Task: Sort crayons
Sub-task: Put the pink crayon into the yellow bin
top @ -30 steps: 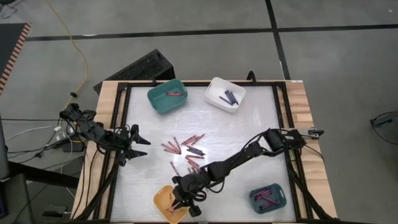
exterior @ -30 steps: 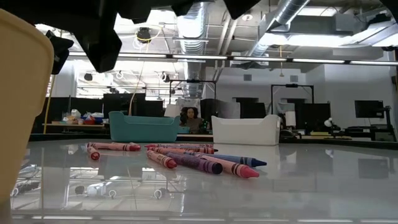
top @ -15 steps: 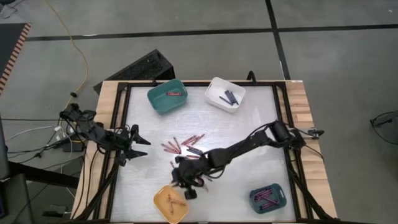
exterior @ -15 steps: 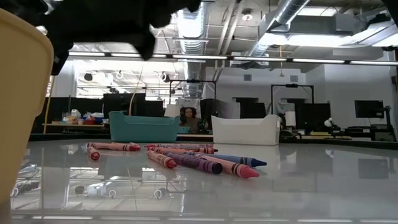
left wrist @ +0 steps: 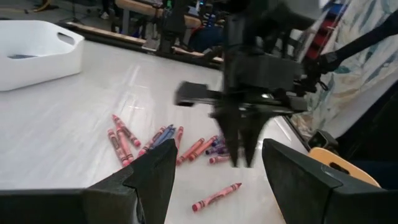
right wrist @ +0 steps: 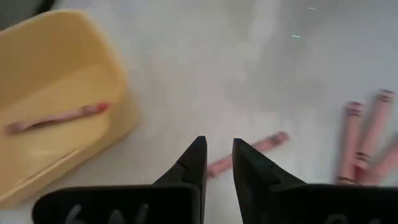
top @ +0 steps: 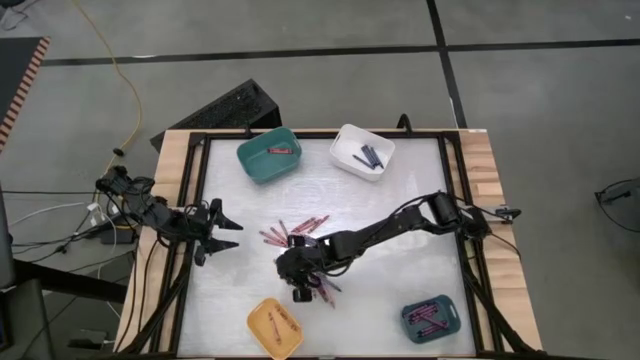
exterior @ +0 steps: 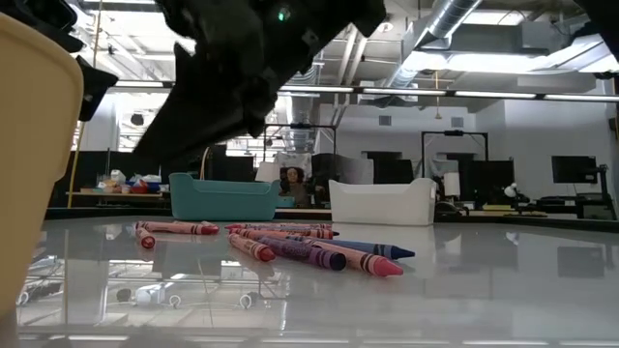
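Several crayons [top: 300, 232] lie loose on the white table's middle; they also show in the low view [exterior: 290, 246] and the left wrist view [left wrist: 161, 140]. My right gripper [top: 302, 293] hovers over the pile's near edge, pointing down, fingers a little apart and empty [right wrist: 218, 142]. One pink crayon [right wrist: 249, 152] lies flat just beyond its fingertips. My left gripper [top: 228, 235] waits open at the table's left side [left wrist: 217, 149]. The yellow bin [top: 255, 318] near the front edge holds a few crayons [right wrist: 56, 118].
A teal bin [top: 250, 160] with a red crayon and a white bin [top: 345, 140] with dark blue crayons stand at the far edge. A dark teal bin [top: 408, 318] with pink crayons stands at the near right. Black rails frame the table.
My right gripper has gone from above the yellow bin toward the table's far edge, and now stands over the near side of the crayon pile. It carries nothing.
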Controlling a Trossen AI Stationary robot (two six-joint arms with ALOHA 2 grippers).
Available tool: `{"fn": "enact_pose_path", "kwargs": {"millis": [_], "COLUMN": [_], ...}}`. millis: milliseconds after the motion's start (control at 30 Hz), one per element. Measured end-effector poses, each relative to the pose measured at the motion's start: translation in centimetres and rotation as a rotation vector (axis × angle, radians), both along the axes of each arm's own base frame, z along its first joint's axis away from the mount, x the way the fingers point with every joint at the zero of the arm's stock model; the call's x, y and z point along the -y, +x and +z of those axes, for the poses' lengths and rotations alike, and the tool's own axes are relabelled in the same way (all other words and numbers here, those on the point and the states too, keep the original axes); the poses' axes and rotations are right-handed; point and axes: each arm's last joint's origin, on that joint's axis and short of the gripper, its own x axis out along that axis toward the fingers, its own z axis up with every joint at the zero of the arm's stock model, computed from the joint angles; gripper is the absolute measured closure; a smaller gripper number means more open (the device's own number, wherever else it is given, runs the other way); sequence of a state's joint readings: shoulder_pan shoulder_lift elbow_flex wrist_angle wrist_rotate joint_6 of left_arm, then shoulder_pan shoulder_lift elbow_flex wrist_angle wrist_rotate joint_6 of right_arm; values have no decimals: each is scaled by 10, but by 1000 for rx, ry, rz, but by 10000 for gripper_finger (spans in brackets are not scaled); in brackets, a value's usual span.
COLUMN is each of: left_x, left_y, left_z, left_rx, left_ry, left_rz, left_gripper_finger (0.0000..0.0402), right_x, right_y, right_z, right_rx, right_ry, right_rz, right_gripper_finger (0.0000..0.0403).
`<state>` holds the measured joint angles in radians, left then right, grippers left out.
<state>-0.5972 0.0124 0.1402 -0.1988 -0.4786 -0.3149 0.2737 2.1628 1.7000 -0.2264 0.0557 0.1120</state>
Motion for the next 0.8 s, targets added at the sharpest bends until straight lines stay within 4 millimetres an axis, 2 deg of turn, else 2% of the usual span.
{"fn": "enact_pose_path", "kwargs": {"millis": [167, 267, 400, 567, 800], "left_x": [-1, -1, -1, -1, -1], "left_y": [0, 0, 0, 0, 0], "left_z": [0, 0, 0, -1, -5], "left_rx": [1, 0, -1, -9, -46], "left_ry": [6, 1, -10, 18, 33], "left_rz": [24, 25, 24, 23, 25], "left_gripper_finger": [174, 174, 174, 174, 174], "right_x": [-15, -21, -19, -12, -2], "right_y": [-3, -3, -3, -3, -4], "right_z": [5, 11, 4, 0, -12], "right_rx": [41, 80, 43, 37, 17], "right_ry": [-14, 5, 44, -27, -101], "right_rz": [88, 82, -24, -138, -137], "right_gripper_finger": [330, 330, 330, 330, 330]}}
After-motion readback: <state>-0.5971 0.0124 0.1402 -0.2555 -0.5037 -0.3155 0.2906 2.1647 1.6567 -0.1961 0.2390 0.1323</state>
